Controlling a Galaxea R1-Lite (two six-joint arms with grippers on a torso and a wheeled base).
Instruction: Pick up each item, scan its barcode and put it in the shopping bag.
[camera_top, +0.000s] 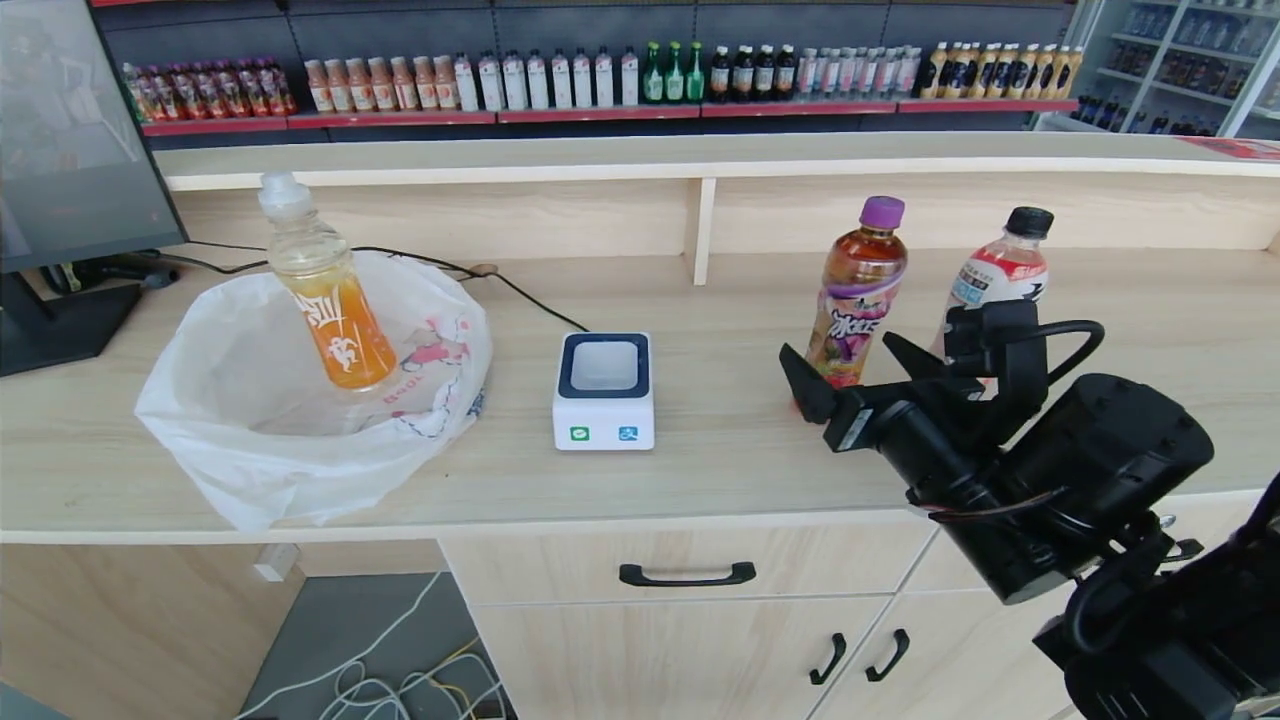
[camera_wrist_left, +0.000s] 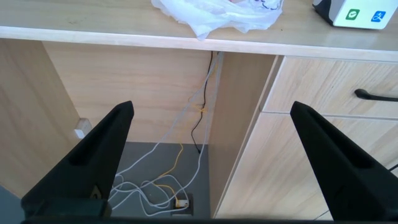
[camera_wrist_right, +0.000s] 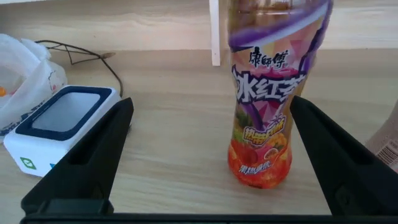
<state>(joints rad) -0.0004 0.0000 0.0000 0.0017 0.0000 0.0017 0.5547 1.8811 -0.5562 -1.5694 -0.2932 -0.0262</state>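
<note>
Shop shelves of drinks line the back wall; a pale wooden counter runs in front; on it, to the left, a white bag lies open with an orange bottle leaning inside; a scanner sits mid-counter, close beside the bag; further right a purple-capped bottle stands upright, a black-capped bottle just beside it. The right gripper is level with the purple-capped bottle's lower half, jaws spread wide and empty; the bottle stands ahead in the gap between the fingers, ungripped. The left gripper hangs in front of the counter edge, facing the cabinet front, jaws wide apart, holding nothing.
</note>
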